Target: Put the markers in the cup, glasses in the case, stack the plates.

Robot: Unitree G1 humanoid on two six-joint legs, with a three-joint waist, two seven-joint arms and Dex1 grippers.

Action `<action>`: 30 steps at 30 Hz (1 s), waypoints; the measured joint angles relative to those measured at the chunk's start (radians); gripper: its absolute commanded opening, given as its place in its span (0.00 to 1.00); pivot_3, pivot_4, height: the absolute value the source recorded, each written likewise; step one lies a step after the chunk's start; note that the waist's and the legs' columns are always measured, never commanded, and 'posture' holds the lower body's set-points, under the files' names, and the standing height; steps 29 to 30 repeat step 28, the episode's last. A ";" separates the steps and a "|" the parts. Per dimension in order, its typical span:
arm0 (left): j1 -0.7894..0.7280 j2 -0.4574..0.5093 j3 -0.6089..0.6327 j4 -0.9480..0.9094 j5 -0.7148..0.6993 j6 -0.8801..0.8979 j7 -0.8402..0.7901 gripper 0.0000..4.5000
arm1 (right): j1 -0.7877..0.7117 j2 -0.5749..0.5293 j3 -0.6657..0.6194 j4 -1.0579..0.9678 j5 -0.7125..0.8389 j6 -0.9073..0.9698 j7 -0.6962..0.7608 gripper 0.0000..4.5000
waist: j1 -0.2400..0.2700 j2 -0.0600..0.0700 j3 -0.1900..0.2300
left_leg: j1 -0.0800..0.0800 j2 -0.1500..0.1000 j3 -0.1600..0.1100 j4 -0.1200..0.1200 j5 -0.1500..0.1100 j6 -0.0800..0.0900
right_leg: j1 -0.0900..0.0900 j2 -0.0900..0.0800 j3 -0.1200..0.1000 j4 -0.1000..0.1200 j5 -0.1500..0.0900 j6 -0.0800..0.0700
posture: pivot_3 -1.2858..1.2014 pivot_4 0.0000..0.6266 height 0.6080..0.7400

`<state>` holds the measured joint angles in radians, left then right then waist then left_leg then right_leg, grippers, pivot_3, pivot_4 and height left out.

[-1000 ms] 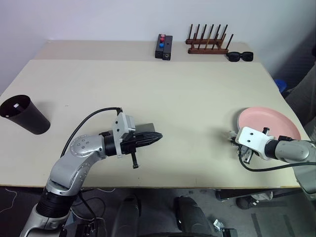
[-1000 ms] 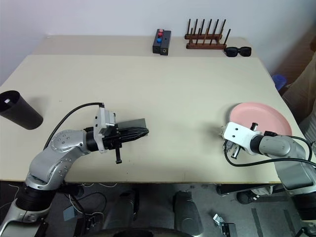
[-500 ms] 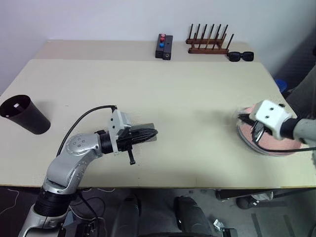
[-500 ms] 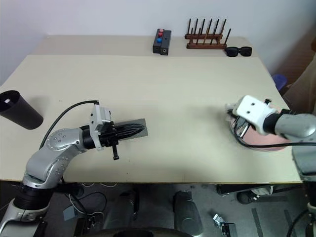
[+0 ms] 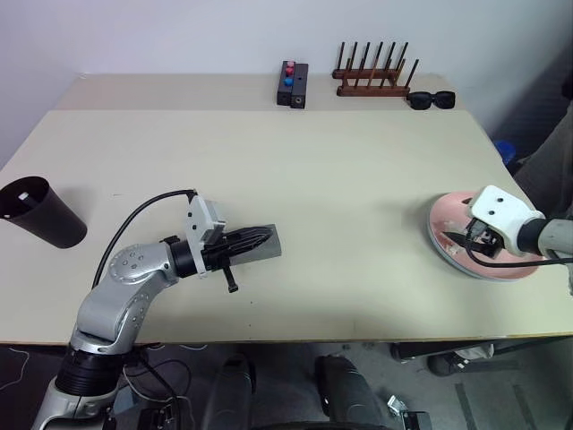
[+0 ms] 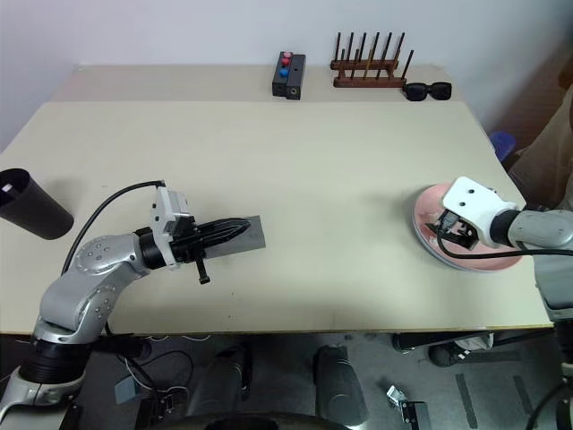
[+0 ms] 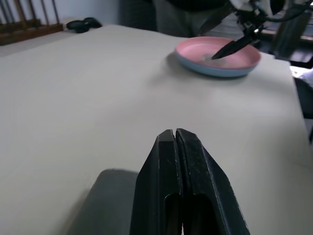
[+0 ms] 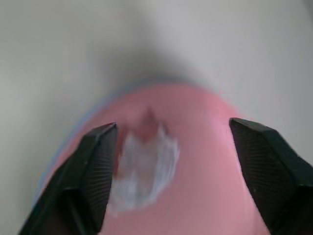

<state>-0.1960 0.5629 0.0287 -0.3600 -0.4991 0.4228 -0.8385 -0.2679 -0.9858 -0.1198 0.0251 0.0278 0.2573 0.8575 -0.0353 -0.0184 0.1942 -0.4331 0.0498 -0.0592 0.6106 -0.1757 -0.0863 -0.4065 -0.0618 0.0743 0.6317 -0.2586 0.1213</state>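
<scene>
Grippers were seen low over the tabletop's near half. The left gripper [image 5: 260, 238] was pressed fully together, nothing held, its tips over the grey case [image 5: 265, 242] near the front edge. The right gripper [image 8: 166, 147] was spread wide, nothing held, over the pink plate [image 5: 519, 265], which was stacked on the light blue plate [image 7: 230, 72] by the right edge. The cup [image 5: 40, 211] was at the left edge. Markers could not be made out. A black button box [image 5: 291, 84], wooden rack [image 5: 372, 72] and sunglasses [image 5: 431, 99] were lined along the far edge.
</scene>
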 measured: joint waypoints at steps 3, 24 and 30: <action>0.020 0.004 0.079 0.003 0.017 -0.014 0.065 0.00 | -0.047 0.091 0.001 -0.049 0.081 0.026 0.011 0.75 | -0.007 0.000 0.000 | 0.000 0.000 0.000 -0.001 0.000 0.000 | 0.000 0.000 0.000 0.000 0.000 0.000 | 0.52 0.24 1.00; 0.366 0.015 0.455 0.017 0.093 -0.107 0.256 0.00 | -0.215 0.312 0.097 0.158 0.229 0.017 0.122 0.75 | -0.010 -0.001 0.001 | 0.001 0.000 0.001 -0.003 0.000 0.000 | -0.001 0.000 0.000 -0.001 0.001 -0.001 | 0.52 0.24 1.00; 0.358 0.008 0.454 -0.003 0.093 -0.105 0.276 0.00 | -0.252 0.339 0.115 0.199 0.216 -0.010 0.122 0.75 | -0.010 -0.001 0.001 | 0.001 0.000 0.001 -0.003 0.000 0.000 | -0.001 0.000 0.000 -0.001 0.001 -0.001 | 0.52 0.24 1.00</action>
